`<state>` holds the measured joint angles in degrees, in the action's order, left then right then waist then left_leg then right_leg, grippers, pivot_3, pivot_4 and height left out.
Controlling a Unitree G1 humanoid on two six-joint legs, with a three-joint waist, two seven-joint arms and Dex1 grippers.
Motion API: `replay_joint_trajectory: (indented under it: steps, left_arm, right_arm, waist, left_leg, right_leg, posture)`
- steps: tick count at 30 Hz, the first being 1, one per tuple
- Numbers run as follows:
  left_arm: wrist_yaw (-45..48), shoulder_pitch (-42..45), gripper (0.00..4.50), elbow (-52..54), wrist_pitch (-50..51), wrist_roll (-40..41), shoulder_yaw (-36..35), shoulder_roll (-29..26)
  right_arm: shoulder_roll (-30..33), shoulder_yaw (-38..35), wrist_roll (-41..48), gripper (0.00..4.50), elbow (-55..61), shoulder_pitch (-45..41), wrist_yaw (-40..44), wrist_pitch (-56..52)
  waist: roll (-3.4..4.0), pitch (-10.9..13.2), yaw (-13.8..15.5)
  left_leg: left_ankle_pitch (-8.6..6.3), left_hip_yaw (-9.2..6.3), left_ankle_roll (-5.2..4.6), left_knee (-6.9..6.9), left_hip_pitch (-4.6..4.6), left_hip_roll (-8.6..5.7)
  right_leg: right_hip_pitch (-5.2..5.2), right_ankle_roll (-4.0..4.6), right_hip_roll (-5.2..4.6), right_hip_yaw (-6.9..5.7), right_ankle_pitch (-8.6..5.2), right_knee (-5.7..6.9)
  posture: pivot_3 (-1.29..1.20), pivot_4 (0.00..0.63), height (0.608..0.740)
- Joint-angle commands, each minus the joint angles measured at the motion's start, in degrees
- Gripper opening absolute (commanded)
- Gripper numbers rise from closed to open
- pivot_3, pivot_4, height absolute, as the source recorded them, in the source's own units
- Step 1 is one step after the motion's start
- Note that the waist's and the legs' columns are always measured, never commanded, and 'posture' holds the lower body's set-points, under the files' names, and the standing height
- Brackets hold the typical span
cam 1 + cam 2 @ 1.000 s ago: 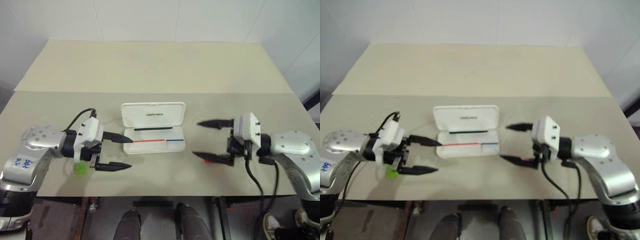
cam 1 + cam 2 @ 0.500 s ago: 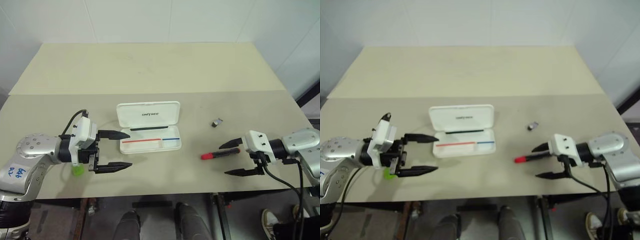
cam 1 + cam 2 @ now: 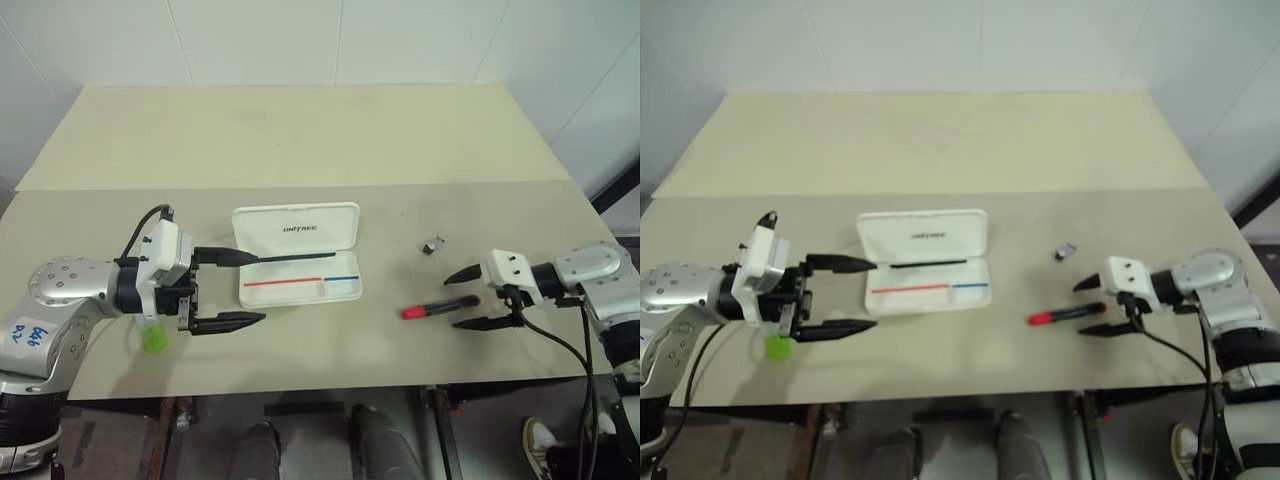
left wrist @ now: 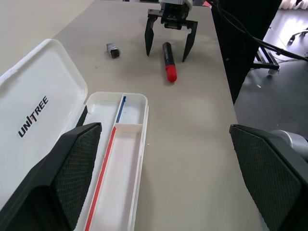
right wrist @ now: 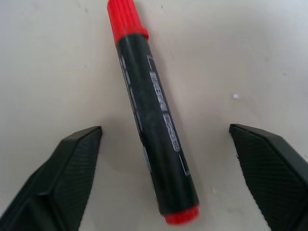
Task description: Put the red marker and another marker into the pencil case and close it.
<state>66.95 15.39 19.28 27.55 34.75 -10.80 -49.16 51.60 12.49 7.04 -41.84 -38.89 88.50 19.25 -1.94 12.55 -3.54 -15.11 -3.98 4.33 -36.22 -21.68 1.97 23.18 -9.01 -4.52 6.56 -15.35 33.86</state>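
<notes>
The white pencil case [image 3: 296,231] lies open at the table's middle, lid back, its tray [image 4: 126,159] holding nothing loose. To its right the red marker [image 3: 438,307] lies flat, red cap toward the case. My right gripper [image 3: 451,301] is open and low over the table. Its fingers [image 5: 72,163] straddle the marker's black end [image 5: 156,130] without touching it. My left gripper [image 3: 255,288] is open and holds nothing, hovering just left of the case. The pale marker with the green end [image 3: 153,338] lies under my left wrist.
A small dark object [image 3: 433,244] lies on the table beyond the red marker, right of the case. The table's front edge runs close behind both grippers. Bare tabletop [image 3: 300,140] stretches beyond the case.
My right gripper swung out to the right and down to the table, now straddling the red marker's black end with its fingers slightly narrower. The left gripper has shifted a little toward the table's back.
</notes>
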Motion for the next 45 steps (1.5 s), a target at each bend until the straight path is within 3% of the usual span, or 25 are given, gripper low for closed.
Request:
replay_joint_trajectory:
  steps: [1, 3, 9, 10, 17, 24, 29, 36, 45]
  left_arm:
    - [0.2, 0.9, 4.50, 0.0, -0.7, 0.3, -0.3, -0.8]
    - [0.3, 1.2, 4.50, -0.3, -0.9, 0.1, -0.2, -0.8]
    - [0.9, 1.6, 4.50, -1.0, -1.8, -0.7, 0.6, -1.1]
    - [1.1, 1.8, 4.50, -1.2, -2.1, -0.9, 0.8, -1.2]
    - [4.3, 0.8, 4.50, -3.4, -6.0, -3.9, 1.1, -3.7]
    - [8.8, -3.0, 4.50, -12.8, -12.7, -6.8, -4.7, -9.4]
    - [7.6, -5.2, 4.50, -12.5, -13.1, -6.7, -7.6, -9.6]
    - [5.6, -7.4, 4.50, -12.7, -14.1, -6.9, -9.9, -8.8]
    - [2.9, -8.0, 4.50, -11.7, -14.7, -6.7, -9.2, -6.8]
  right_arm:
    - [1.8, 1.1, -5.0, 3.23, -7.3, -1.6, 2.5, 5.0]
    - [1.4, 1.3, -4.9, 2.67, -8.7, -2.5, 2.9, 5.7]
    - [-0.3, 1.0, -3.8, 0.69, -8.5, -3.2, 3.9, 5.8]
    - [-0.7, 0.8, -3.3, 0.63, -7.9, -3.2, 3.8, 5.1]
    - [-3.1, -1.4, 0.5, 0.63, 1.8, -2.8, 2.0, -3.4]
    - [-4.5, -2.3, 10.7, 0.63, 27.9, -1.3, -0.3, -25.9]
    - [-8.5, -1.1, 11.5, 0.63, 35.5, -3.2, -4.4, -32.9]
    - [-17.7, 3.2, 7.0, 0.63, 31.9, -9.3, -7.0, -31.1]
    - [-28.9, 9.7, -3.7, 0.63, 13.6, -18.7, -10.1, -19.7]
  waist:
    - [-0.01, 0.0, 0.0]
    - [-0.06, 0.0, 0.0]
    - [-0.08, 0.0, -0.4]
    - [-0.08, 0.0, -0.6]
    - [-0.07, 0.0, -2.0]
    - [0.11, 0.1, -2.2]
    - [0.10, 0.1, -1.1]
    - [0.10, 0.1, -1.2]
    - [0.10, 0.1, -1.5]
  left_leg:
    - [0.00, 0.00, 0.00, -0.01, 0.22, 0.00]
    - [0.01, 0.00, -0.01, -0.04, 0.61, 0.00]
    - [0.07, 0.01, -0.10, -0.46, 0.59, -0.05]
    - [0.08, 0.01, -0.10, -0.50, 0.59, -0.05]
    - [0.09, 0.02, -0.09, -0.27, 0.54, -0.03]
    - [0.08, -0.01, -0.06, 0.26, 0.40, 0.00]
    - [-0.06, -0.01, -0.01, 0.28, 0.16, 0.00]
    - [-0.12, -0.01, 0.07, 0.27, 0.06, 0.02]
    - [-0.12, -0.01, 0.07, 0.29, 0.06, 0.02]
  right_leg:
    - [-0.31, 0.19, 0.00, 0.00, -0.07, -0.11]
    - [-0.83, 0.38, 0.00, 0.00, -0.16, -0.40]
    - [-0.95, 0.65, -0.01, 0.09, 0.08, -0.40]
    - [-0.94, 0.64, -0.01, 0.09, 0.09, -0.35]
    - [-0.71, 0.44, 0.01, 0.12, 0.10, -0.22]
    - [-0.01, -0.02, 0.03, 0.11, -0.07, 0.47]
    - [0.31, -0.25, 0.02, 0.08, -0.21, 0.65]
    - [0.39, -0.26, 0.01, 0.02, -0.25, 0.62]
    - [0.41, -0.25, 0.00, -0.02, -0.25, 0.65]
  posture:
    - [0.00, 0.150, 0.740]
    - [0.00, 0.150, 0.740]
    - [0.00, 0.150, 0.740]
    - [0.00, 0.150, 0.740]
    - [0.00, 0.150, 0.740]
    - [0.00, 0.150, 0.740]
    - [0.00, 0.150, 0.740]
    - [0.00, 0.150, 0.740]
    - [0.00, 0.150, 0.740]
